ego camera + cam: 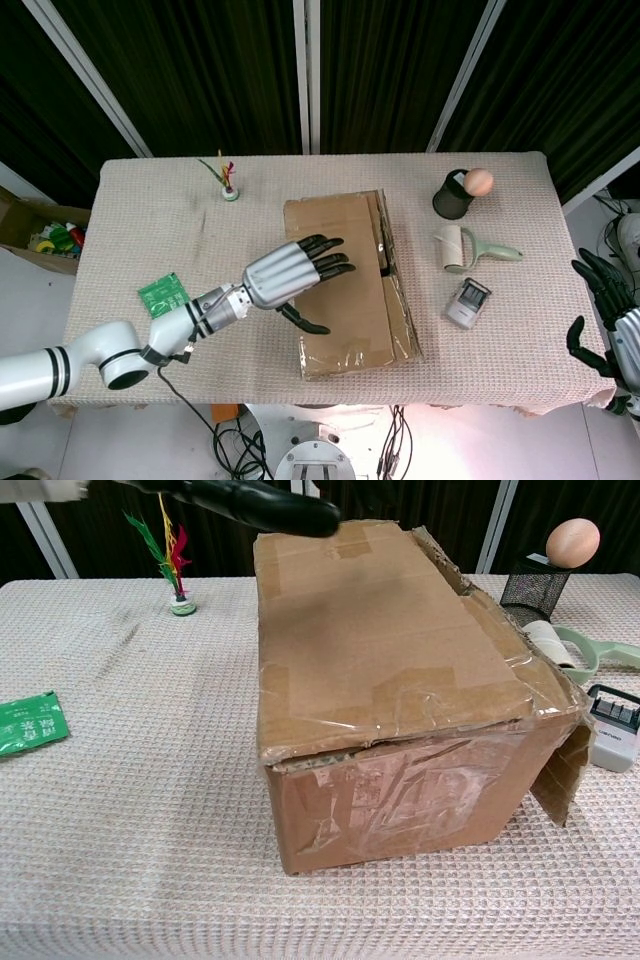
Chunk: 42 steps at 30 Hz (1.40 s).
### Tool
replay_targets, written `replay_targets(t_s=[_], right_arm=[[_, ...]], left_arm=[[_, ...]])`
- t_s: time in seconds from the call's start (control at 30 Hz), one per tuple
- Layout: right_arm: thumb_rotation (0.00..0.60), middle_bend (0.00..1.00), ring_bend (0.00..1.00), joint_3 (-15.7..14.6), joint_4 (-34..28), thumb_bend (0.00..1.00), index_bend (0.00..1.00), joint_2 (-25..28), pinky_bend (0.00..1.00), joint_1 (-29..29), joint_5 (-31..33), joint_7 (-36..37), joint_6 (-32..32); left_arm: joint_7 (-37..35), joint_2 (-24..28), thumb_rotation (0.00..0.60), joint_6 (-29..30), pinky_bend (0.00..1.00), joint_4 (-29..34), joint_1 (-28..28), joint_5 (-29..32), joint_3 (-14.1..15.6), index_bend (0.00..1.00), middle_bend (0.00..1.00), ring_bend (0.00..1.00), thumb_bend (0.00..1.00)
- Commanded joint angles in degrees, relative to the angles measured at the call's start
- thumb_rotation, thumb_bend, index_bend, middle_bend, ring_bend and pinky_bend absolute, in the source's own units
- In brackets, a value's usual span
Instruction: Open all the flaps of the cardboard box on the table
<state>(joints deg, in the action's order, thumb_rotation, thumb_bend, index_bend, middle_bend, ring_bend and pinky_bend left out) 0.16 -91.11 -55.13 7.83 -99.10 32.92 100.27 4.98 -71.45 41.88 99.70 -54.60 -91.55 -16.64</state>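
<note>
The left hand (290, 273) hovers with fingers spread wide and nothing in them, over the near left part of the cardboard box (345, 283), which sits mid-table (150, 220), top flaps closed under glossy tape. The right hand (612, 322) hangs open off the table's right edge, holding nothing. My worry: pulling the taped flap one-handed could drag the whole box instead of opening it, shoving it into the lint roller (462, 246) and the small grey device (468, 302) just beside its right side.
</note>
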Motion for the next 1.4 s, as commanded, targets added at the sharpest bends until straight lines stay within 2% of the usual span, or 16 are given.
replay_targets(t_s=[0.03,0.17,0.33,0.63,0.97,1.07,1.2,1.3,1.4], right_arm=[[0.57,0.0,0.0,-0.4,2.1,0.78,0.0,-1.1,0.0,-1.5,0.6,2.2,1.0],[0.569,0.0,0.0,-0.2,3.5,0.78,0.0,-1.7,0.0,-1.9,1.2,3.8,0.8],[0.571,0.0,0.0,0.2,4.9,0.78,0.0,-2.3,0.0,-1.9,1.4,5.4,0.6],[0.569,0.01,0.0,0.8,7.4,0.78,0.0,-3.5,0.0,-1.4,1.8,7.9,-0.8],[0.571,0.01,0.0,1.2,8.3,0.78,0.0,-3.9,0.0,-1.6,1.8,8.8,-0.7],[0.57,0.01,0.0,1.3,8.5,0.78,0.0,-3.9,0.0,-1.6,1.7,8.9,-0.7],[0.571,0.01,0.0,1.4,8.5,0.78,0.0,-3.9,0.0,-1.6,1.6,9.4,-0.8],[0.57,0.01,0.0,1.4,8.4,0.78,0.0,-3.9,0.0,-1.5,1.5,9.6,-0.9],[0.571,0.01,0.0,1.5,8.1,0.78,0.0,-3.9,0.0,-1.5,1.3,9.4,-0.9]], left_arm=[[2.9,-4.6,0.0,-4.4,0.16,-4.6,-5.4,3.5,-1.6,0.15,0.15,0.05,0.0],[4.3,-7.1,0.0,-6.9,0.16,-7.4,-9.3,6.1,-2.6,0.14,0.15,0.05,0.0],[6.4,-8.9,0.0,-10.1,0.16,-10.6,-12.8,9.7,-2.0,0.14,0.15,0.06,0.0],[7.0,-12.2,0.0,-10.7,0.16,-14.8,-16.5,12.3,-0.8,0.18,0.16,0.06,0.0],[6.7,-12.3,0.0,-10.9,0.16,-16.3,-18.3,13.0,1.3,0.21,0.21,0.06,0.0],[7.0,-11.9,0.0,-10.7,0.16,-16.3,-18.7,13.1,1.9,0.24,0.26,0.06,0.0],[6.7,-10.8,0.0,-10.2,0.16,-15.3,-18.8,13.4,2.1,0.34,0.35,0.06,0.0],[6.0,-9.9,0.0,-9.8,0.16,-14.2,-18.8,13.6,2.2,0.4,0.38,0.06,0.0],[5.3,-8.7,0.0,-9.4,0.16,-12.7,-18.7,13.6,2.2,0.41,0.39,0.06,0.0]])
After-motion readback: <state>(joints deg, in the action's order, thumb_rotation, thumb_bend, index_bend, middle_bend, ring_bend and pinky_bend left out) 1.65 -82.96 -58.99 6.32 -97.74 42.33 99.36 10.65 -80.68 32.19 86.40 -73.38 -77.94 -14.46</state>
